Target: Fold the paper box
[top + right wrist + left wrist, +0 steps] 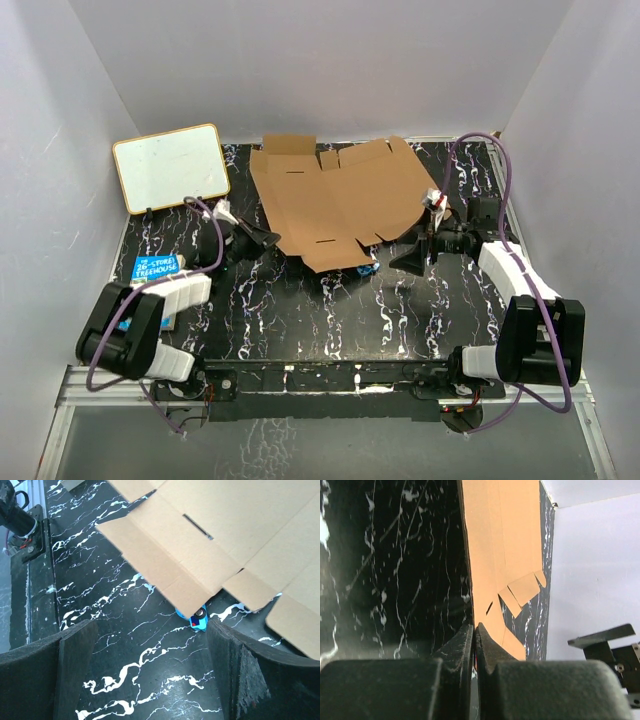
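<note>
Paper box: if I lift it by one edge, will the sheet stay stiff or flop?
Likely light and fairly stiff: the box is a thin, flat cardboard sheet. It would probably bend along its creases rather than lift whole. It may slide easily on the smooth table.

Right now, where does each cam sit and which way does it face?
Top external: high behind, looking down on the paper box; left arm, right arm show.
Left wrist: low, facing along the box's edge; left gripper shut on it.
Right wrist: tilted down at the box's near flap; right gripper open.
Shared: all three see the box.
</note>
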`<state>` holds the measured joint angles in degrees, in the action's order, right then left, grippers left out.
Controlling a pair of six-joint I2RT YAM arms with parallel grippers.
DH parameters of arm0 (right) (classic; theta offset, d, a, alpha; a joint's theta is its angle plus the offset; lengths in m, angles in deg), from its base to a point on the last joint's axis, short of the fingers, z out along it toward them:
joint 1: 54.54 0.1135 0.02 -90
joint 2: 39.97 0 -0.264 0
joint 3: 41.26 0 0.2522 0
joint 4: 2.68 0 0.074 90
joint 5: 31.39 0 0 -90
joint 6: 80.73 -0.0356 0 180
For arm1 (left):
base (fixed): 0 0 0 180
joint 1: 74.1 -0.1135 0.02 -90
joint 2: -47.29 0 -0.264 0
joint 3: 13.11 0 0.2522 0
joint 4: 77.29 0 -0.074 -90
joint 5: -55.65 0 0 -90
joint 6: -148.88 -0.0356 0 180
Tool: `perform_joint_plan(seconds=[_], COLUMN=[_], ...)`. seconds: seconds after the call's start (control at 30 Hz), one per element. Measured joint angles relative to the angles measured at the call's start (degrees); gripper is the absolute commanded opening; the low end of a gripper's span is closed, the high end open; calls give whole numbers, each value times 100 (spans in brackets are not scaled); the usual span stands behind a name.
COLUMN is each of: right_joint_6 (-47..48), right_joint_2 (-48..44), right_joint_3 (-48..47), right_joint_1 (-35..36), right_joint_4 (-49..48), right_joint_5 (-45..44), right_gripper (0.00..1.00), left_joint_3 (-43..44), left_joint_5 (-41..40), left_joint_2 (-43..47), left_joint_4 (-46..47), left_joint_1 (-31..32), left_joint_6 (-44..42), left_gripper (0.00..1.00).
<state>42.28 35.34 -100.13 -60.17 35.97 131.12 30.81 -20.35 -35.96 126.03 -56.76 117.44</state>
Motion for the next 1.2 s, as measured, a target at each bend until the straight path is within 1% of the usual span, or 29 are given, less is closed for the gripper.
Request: perform_joint_plan(seconds=[0.17,0.4,0.6,0.77,0.93,0.97,1.07,1.2], right_joint_6=[-61,-39,-72,-601,-1213,-1331,-1646,-1834], right_joint_2=[28,24,-155,-260,-142,-111,-57,-55], right_joint_3=[33,83,94,221,273,284,306,332], right_joint_1=[-131,-173,-203,-212,-321,-358,-492,-634], right_joint_4=[-76,-87,-116,-573,-951,-1032,-1213,-1340], right_joint_5=[83,140,107,-262,-686,-739,-870,-970], right_gripper=[99,99,100,100,100,100,100,100], left_joint_3=[-789,-1436,-1801,-1910,-1928,-1926,-1915,-1836], left_joint_5=[-538,-1060,-1351,-1611,-1902,-1950,-2046,-2065], left_joint_2=[1154,2671,3523,3803,3615,3519,3187,2813], left_joint_4=[-258,-1082,-1700,-1965,-1991,-1989,-1950,-1867], left_joint_1=[319,649,1023,1436,1941,2050,2341,2686], left_joint_6=[195,356,627,879,1051,1071,1102,1091], left_gripper=[0,0,0,0,0,2,13,28])
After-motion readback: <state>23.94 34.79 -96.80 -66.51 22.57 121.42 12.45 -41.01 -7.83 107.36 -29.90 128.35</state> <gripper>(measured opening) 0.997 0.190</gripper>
